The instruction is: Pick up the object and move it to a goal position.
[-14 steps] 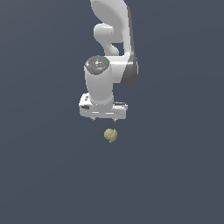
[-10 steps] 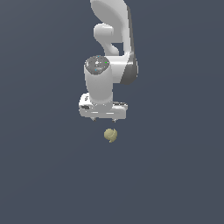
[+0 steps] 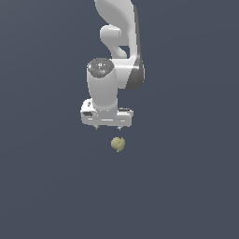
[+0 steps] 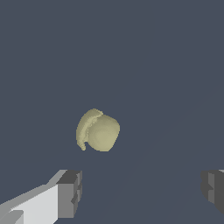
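Note:
The object (image 3: 118, 144) is a small pale yellow-olive lump with a notched side, lying on the dark grey floor. In the exterior view the white gripper (image 3: 108, 127) hangs just above it and slightly toward that view's left, fingertips pointing down. The wrist view shows the object (image 4: 98, 131) ahead of the two grey fingertips (image 4: 70, 192), which stand wide apart with nothing between them. The gripper is open and does not touch the object.
The white arm (image 3: 116, 51) rises from the gripper to the top of the exterior view. A flat dark grey surface (image 3: 186, 186) fills the background with no other objects in sight.
The gripper has stayed above the object but shifted slightly to the left in the exterior view. The object has not moved.

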Robot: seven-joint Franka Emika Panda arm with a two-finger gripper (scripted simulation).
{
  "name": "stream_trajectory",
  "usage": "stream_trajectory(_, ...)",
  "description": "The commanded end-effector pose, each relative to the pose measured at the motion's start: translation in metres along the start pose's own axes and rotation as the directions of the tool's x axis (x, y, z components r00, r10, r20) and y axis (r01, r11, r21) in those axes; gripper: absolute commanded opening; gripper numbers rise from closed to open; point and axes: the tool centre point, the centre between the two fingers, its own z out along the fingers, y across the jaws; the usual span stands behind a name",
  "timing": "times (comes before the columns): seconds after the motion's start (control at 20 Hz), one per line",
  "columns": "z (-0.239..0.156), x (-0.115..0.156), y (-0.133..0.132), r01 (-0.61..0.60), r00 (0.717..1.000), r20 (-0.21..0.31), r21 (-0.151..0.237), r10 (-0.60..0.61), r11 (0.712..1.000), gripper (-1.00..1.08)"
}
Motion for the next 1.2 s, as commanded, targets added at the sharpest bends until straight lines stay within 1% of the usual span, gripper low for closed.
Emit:
stream_trajectory(0.0, 0.000, 0.000, 0.000, 0.000, 1.000, 0.000, 0.000, 0.000, 1.000, 1.00)
stream_trajectory(0.3, 0.006, 0.002, -0.004, -0.037, 0.999, -0.001, 0.001, 0.037, 0.999, 1.00)
stream_trajectory(0.65, 0.021, 0.006, -0.014, -0.134, 0.991, -0.003, 0.003, 0.134, 0.991, 1.00)
stream_trajectory(0.85, 0.034, 0.009, -0.022, -0.214, 0.977, -0.004, 0.005, 0.214, 0.977, 1.00)
stream_trajectory(1.15, 0.053, 0.012, -0.034, -0.325, 0.946, -0.007, 0.006, 0.325, 0.946, 1.00)
